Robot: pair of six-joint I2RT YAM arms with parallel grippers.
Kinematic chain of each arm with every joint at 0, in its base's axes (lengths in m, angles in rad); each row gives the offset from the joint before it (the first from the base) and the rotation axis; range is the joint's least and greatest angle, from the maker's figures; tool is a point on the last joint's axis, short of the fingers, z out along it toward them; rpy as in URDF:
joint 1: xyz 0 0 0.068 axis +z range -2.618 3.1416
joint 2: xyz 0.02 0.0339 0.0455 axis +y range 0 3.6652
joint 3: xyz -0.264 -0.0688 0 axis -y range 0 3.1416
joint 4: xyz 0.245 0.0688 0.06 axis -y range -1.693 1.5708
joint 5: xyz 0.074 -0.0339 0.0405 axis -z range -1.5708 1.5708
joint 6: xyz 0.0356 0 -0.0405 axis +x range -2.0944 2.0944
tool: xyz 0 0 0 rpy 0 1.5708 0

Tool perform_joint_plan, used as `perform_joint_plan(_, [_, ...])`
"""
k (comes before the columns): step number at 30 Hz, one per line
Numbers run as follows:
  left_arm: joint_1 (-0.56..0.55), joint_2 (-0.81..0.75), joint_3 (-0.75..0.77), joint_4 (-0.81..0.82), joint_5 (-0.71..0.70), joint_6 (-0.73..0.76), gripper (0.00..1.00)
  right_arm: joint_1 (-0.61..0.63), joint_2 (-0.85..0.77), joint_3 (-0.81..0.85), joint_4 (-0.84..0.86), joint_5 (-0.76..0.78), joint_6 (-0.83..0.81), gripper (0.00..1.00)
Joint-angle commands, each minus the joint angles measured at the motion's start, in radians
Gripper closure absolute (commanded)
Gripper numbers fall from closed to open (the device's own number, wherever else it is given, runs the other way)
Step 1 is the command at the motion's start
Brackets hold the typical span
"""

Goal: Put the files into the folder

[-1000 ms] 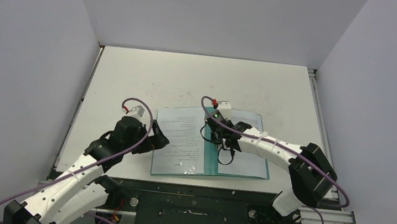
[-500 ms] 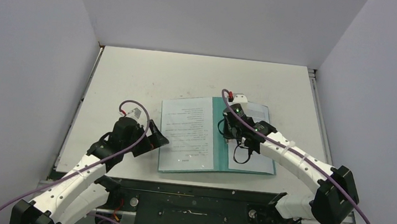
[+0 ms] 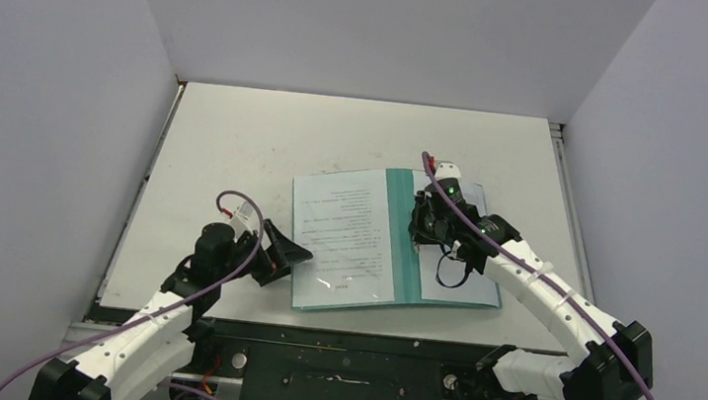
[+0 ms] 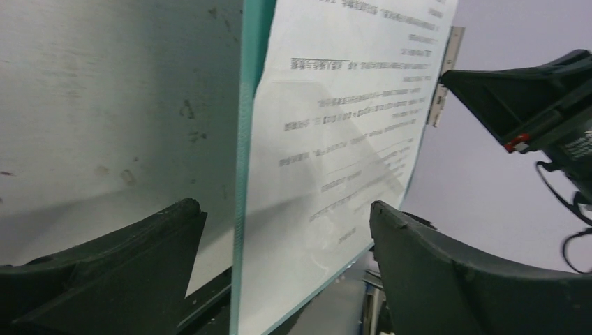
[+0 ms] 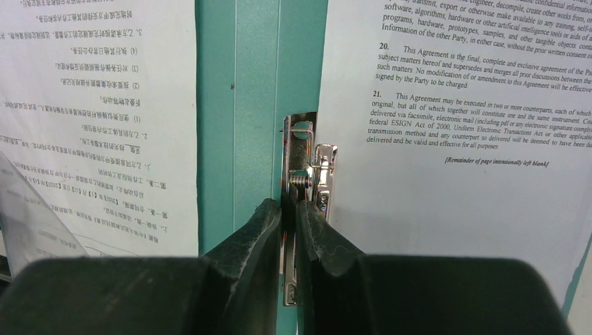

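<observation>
Right pincer (image 5: pixel 293 209) is clenching the clip (image 5: pixel 308 164) on the spine of the folder (image 3: pixel 391 234), open on the counter (image 3: pixel 337 139), left pincer (image 4: pixel 286 208) is straddling the files (image 3: pixel 341 233) edge, released; clipping step, next likely needing sheets squared under it.

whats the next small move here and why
Probably shut the left tool on the left cover of the folder. It is open, with that teal edge and the printed sheet lying on it between its fingers, so a grip looks ready. The right tool is shut on the metal clip at the spine, which should steady the folder.
</observation>
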Motion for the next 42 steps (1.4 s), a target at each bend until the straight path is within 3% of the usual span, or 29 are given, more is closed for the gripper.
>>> perform_joint_plan(1, [0.009, -0.015, -0.049, 0.295, 0.140, -0.123, 0.17, -0.006, -0.039, 0.047, 0.032, -0.041, -0.011, 0.95])
perform_joint_plan(7, [0.011, -0.014, -0.083, 0.400, 0.194, -0.178, 0.47, -0.007, -0.037, 0.042, 0.039, -0.050, -0.007, 0.95])
perform_joint_plan(9, [0.012, -0.021, -0.086, 0.408, 0.204, -0.187, 0.61, -0.006, -0.035, 0.040, 0.041, -0.050, -0.008, 0.95])
perform_joint_plan(12, [0.016, -0.038, -0.079, 0.389, 0.215, -0.180, 0.74, -0.008, -0.026, 0.032, 0.045, -0.041, -0.008, 0.95])
perform_joint_plan(13, [0.018, -0.043, -0.073, 0.374, 0.218, -0.173, 0.83, -0.007, -0.021, 0.029, 0.046, -0.038, -0.007, 0.95])
perform_joint_plan(14, [0.019, -0.052, -0.065, 0.349, 0.219, -0.162, 0.98, -0.007, -0.016, 0.026, 0.046, -0.037, -0.007, 0.95])
perform_joint_plan(15, [0.021, -0.058, -0.057, 0.322, 0.218, -0.153, 1.00, -0.006, -0.011, 0.022, 0.048, -0.036, -0.006, 0.95])
perform_joint_plan(23, [0.056, -0.100, 0.027, 0.083, 0.245, -0.058, 1.00, -0.007, 0.072, -0.012, 0.073, -0.044, -0.030, 0.94])
perform_joint_plan(34, [0.120, -0.116, 0.223, -0.368, 0.262, 0.185, 1.00, -0.014, 0.072, -0.017, 0.062, 0.048, -0.025, 0.31])
perform_joint_plan(42, [0.135, -0.080, 0.434, -0.767, 0.126, 0.424, 1.00, -0.052, 0.040, -0.111, 0.118, 0.089, 0.016, 0.13])
